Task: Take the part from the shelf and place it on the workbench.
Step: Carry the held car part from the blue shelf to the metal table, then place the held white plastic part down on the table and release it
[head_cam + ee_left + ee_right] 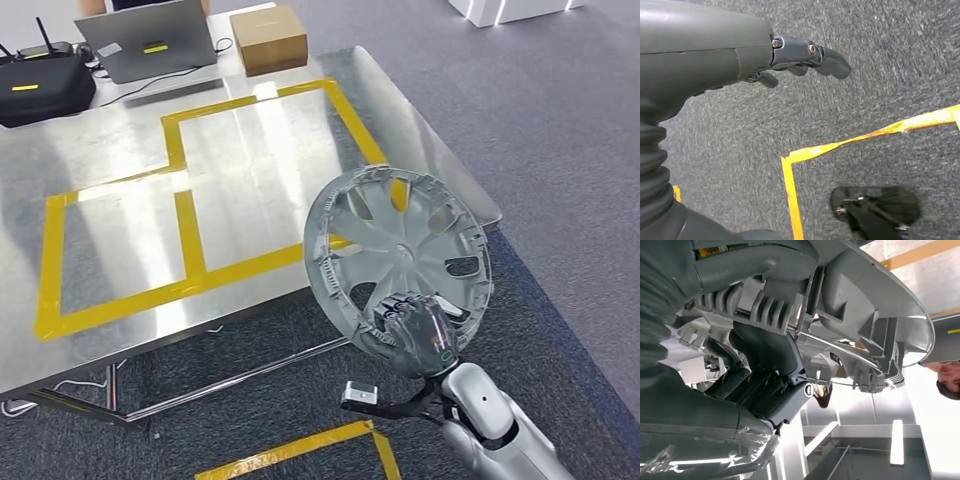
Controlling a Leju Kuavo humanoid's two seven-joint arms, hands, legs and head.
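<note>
One part: hubcap held tilted over the workbench near edge.
Right hand: grips the hubcap rim.
Left hand: empty, fingers apart, above carpet.

metal table – yellow tape boxes | far edge – laptop, cardboard box, black case

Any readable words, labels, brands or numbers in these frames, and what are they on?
None can be read.
Laptop: yellow sticker and white label, both too blurred.
Black router: yellow mark, no legible characters.
Right hand holding the wheel cover: yellow label by the wrist, print too small.
Cardboard box: no text visible.
</note>
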